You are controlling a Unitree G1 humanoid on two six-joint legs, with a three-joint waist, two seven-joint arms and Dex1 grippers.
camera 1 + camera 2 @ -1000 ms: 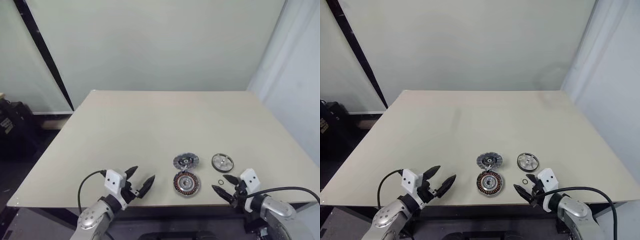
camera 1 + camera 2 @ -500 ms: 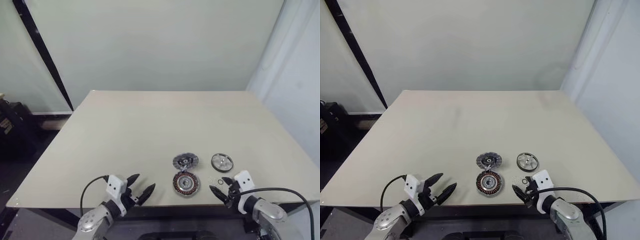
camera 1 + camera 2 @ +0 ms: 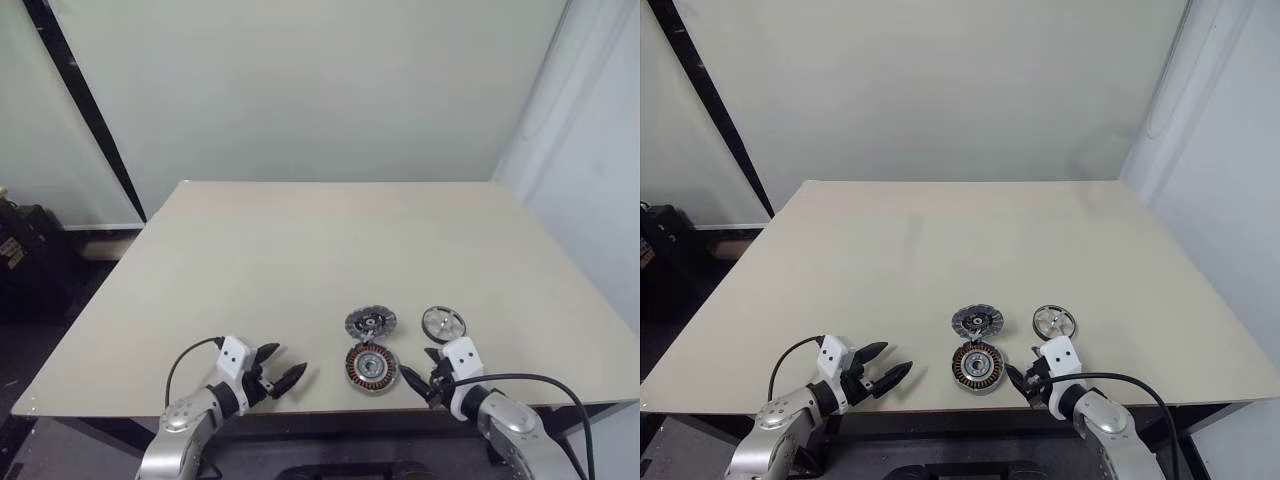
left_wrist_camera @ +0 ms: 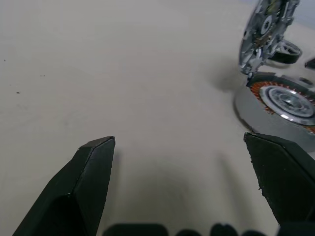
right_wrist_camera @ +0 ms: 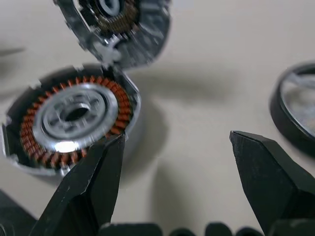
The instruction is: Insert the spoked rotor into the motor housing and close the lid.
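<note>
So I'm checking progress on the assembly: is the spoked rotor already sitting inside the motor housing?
No, the spoked rotor lies on the table apart from the motor housing.

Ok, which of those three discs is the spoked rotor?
Look at the near edge of the table, where three discs cluster. The spoked rotor is the rightmost, beyond the right gripper: shiny, open-spoked, unlike the copper-wound motor housing and ribbed lid.

Before me spreads a broad beige counter (image 3: 300,260), its top plain and matte. Behind it stands a pale green wall (image 3: 300,90), crossed at my left by a slanting black bar (image 3: 90,110). A white curtain (image 3: 590,170) hangs at my right. On the floor to my left sits a dark bag (image 3: 25,250).
</note>
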